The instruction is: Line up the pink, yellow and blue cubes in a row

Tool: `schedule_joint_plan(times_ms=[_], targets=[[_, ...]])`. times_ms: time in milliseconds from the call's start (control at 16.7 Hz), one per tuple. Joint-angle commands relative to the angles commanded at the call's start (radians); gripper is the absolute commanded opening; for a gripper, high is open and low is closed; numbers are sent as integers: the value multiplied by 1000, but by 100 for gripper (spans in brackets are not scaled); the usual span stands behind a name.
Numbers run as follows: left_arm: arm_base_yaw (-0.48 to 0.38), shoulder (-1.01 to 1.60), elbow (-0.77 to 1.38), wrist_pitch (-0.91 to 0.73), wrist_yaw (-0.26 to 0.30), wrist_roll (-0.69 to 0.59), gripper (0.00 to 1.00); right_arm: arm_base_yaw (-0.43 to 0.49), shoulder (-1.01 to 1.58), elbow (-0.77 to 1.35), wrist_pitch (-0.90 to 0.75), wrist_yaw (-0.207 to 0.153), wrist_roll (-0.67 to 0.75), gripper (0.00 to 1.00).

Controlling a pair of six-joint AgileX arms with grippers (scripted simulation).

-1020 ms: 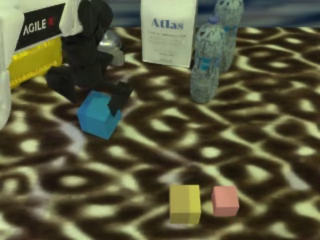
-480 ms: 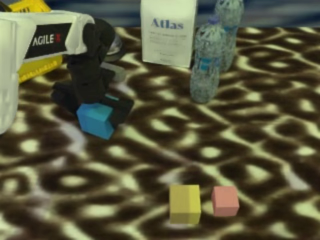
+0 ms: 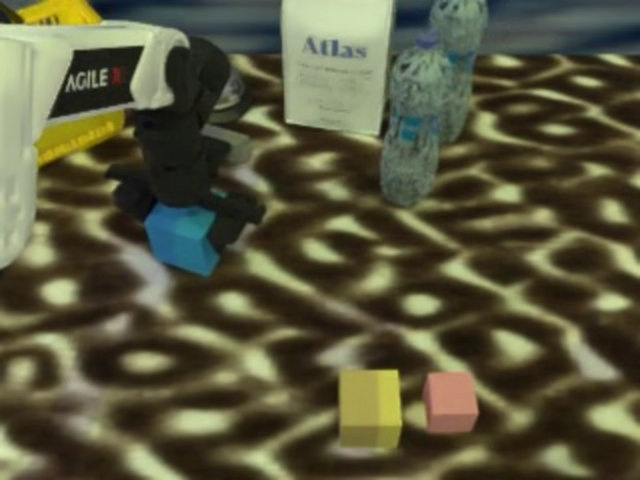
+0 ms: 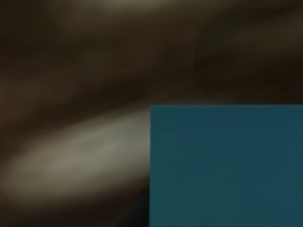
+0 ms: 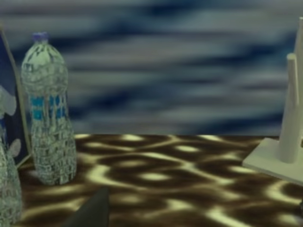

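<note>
The left hand point(image 3: 190, 205) is down over the blue cube point(image 3: 183, 237) at the far left of the table point(image 3: 520, 290), one dark finger point(image 3: 235, 215) on the cube's right and one on its left; they appear to pinch it, though the hand hides the cube's top and the contact itself. The left wrist view shows only a flat blue face point(image 4: 226, 165) against blurred table. The yellow cube point(image 3: 370, 407) and the pink cube point(image 3: 449, 402) sit side by side near the front edge, apart from each other and well apart from the blue one. The right hand cannot be seen from above; whether it is spread or pressed together cannot be told.
</note>
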Motion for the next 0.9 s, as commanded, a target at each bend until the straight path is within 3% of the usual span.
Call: schedule_joint_plan(times_ms=[240, 900], targets=[[0, 0, 0, 0, 0, 0, 2, 0, 0, 0, 0, 0, 0, 100], [3, -12, 16, -20, 0, 0, 0, 0, 0, 0, 0, 0, 0, 100]])
